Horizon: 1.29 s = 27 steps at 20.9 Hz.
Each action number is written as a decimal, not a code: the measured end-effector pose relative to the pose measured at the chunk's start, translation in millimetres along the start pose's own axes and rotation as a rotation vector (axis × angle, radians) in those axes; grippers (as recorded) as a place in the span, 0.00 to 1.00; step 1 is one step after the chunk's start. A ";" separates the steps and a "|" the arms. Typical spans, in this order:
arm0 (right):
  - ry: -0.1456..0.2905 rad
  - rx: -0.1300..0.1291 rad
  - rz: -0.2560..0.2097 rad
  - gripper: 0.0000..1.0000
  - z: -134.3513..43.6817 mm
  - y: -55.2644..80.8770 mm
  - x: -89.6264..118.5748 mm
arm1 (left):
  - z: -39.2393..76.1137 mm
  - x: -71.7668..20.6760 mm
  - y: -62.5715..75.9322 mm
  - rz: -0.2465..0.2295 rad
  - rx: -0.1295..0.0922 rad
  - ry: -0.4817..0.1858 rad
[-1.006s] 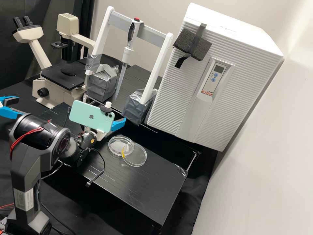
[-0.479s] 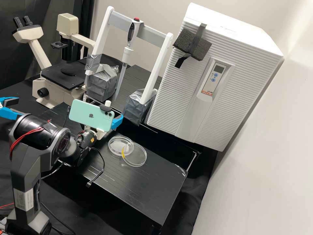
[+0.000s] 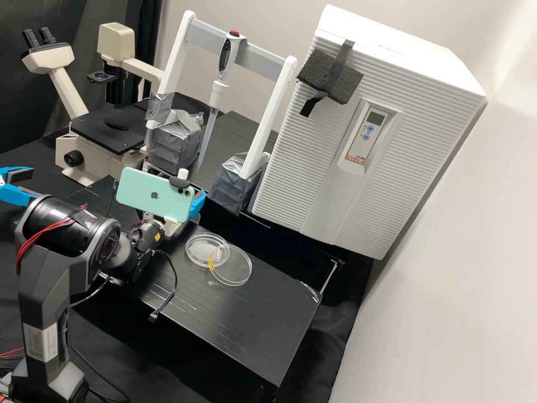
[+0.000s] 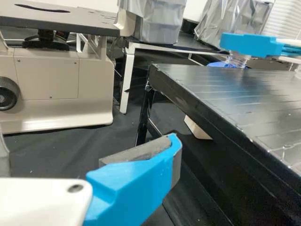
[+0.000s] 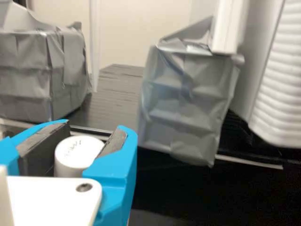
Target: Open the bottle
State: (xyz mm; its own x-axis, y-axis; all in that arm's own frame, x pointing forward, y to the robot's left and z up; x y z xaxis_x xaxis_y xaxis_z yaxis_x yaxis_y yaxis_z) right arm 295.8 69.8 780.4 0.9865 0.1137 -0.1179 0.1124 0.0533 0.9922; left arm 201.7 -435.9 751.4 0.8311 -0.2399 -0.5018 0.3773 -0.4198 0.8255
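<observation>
Bottle (image 4: pixel 238 60) stood near the back edge of the raised black platform (image 3: pixel 251 313), just in front of a grey taped block (image 5: pixel 188 108). From my left wrist I could make out only its clear neck beneath a blue finger. My right claw (image 5: pixel 85 134) was over it, the two blue fingers drawn in around the white cap (image 5: pixel 77 157) with a dark pad (image 5: pixel 40 143) on each side. Both pads looked to be touching the cap, though the fingers' near edges hid the contact itself, so I took the grip as likely rather than certain. In the high view that claw sat behind the mint-green phone (image 3: pixel 154 196) fixed to its wrist. My left claw (image 3: pixel 12 183) hung well apart from the bottle, off the platform's left end and near the beige microscope (image 3: pixel 84 134), its fingers spread wide and holding nothing. On the platform, to the right of my right claw, two clear petri dishes (image 3: pixel 218 257) lay overlapping, a small yellow mark where they met. Behind them a pipette (image 3: pixel 215 95) hung in a white stand whose feet were wrapped in grey tape, and a white ribbed cabinet (image 3: pixel 363 134) stood to the right.
</observation>
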 end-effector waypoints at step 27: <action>0.110 -0.010 0.043 0.00 -31.0 13.9 -24.1 | 3.4 1.9 -1.0 -0.001 -0.002 -0.009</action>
State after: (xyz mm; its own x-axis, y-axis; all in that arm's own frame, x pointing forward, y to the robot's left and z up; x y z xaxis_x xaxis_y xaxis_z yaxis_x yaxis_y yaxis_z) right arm 269.9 98.6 795.8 0.9712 0.2244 -0.0797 0.0688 0.0557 0.9961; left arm 201.5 -439.0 748.7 0.8268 -0.2473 -0.5052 0.3793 -0.4180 0.8255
